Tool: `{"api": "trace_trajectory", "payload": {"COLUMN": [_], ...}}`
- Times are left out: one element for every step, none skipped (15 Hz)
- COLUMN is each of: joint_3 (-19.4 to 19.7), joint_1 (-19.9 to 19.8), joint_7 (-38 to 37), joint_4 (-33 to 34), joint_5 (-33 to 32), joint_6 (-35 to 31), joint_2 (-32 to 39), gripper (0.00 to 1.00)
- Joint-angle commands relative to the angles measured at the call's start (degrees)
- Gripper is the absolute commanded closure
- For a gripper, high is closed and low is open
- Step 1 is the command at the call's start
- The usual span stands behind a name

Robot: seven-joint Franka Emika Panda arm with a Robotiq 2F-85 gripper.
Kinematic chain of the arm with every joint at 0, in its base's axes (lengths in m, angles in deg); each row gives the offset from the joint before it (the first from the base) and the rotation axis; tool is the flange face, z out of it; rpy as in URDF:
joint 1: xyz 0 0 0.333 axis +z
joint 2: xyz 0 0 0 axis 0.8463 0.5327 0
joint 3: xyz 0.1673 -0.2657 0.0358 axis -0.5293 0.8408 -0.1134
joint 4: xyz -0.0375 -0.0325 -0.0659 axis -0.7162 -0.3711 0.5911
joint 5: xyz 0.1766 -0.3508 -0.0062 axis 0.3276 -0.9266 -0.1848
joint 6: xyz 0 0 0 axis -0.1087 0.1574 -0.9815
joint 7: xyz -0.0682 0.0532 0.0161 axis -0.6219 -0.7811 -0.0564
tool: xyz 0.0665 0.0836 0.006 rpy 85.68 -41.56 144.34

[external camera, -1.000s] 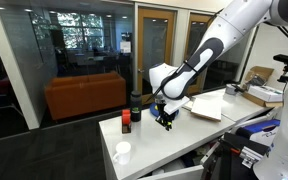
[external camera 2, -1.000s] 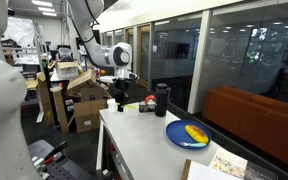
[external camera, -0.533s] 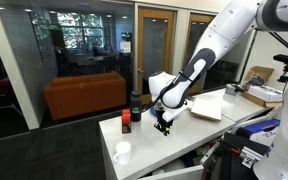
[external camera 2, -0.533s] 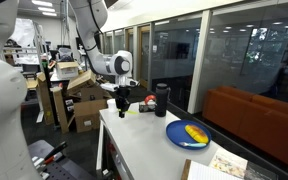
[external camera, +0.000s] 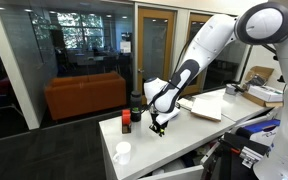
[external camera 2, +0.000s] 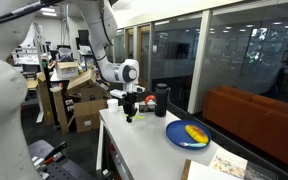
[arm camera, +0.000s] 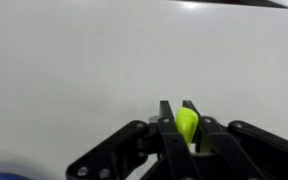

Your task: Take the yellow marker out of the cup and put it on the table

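Observation:
My gripper (arm camera: 178, 112) is shut on the yellow marker (arm camera: 187, 124), whose yellow-green tip stands between the two fingers. In both exterior views the gripper (external camera: 159, 128) (external camera 2: 130, 114) points down, just above the white table (external camera: 179, 145) (external camera 2: 134, 152), near the dark bottle. The small white cup (external camera: 122, 152) stands at the table's near end, well away from the gripper, and looks empty. In the wrist view only bare white tabletop (arm camera: 74, 70) lies under the marker. I cannot tell whether the marker touches the table.
A dark bottle (external camera: 136, 104) (external camera 2: 162, 99) with a red-orange item (external camera: 126, 122) beside it stands near the gripper. A blue plate (external camera 2: 187, 134) holds a rounder yellow object. Papers (external camera: 206, 106) lie further along the table. Clutter and boxes stand beyond its ends.
The arm has carried the marker lower, toward the tabletop, and a little closer to the dark bottle. The jaws stay shut on the marker. The cup has not moved.

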Motion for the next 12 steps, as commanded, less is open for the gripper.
{"api": "trace_trajectory", "payload": {"joint_3": [1.15,1.25,1.31,1.33,1.37,1.35,1.46,1.52,1.53,1.61,1.7,1.7], "joint_1": [0.75,0.77,0.78,0.79,0.85,0.83,0.95,1.05,1.1,1.21,1.34,1.4], "joint_7": [0.8,0.86,0.92,1.02,1.04,1.11,0.9,0.7,0.78,0.71,0.59,0.57], "joint_4": [3.64,4.35,4.96,5.54,5.9,6.3,6.5,6.67,6.67,6.69,6.62,6.58], "joint_5": [0.32,0.43,0.55,0.64,0.68,0.79,0.8,0.89,0.89,0.83,0.72,0.73], "joint_6": [-0.12,-0.11,-0.11,-0.14,-0.19,-0.19,-0.14,0.23,0.17,0.33,0.31,0.35], "joint_2": [3.68,4.48,5.25,5.85,6.34,6.74,6.98,6.94,6.93,6.78,6.58,6.36], "gripper": [0.96,0.96,0.96,0.96,0.96,0.96,0.96,0.96,0.58,0.57,0.52,0.45]}}
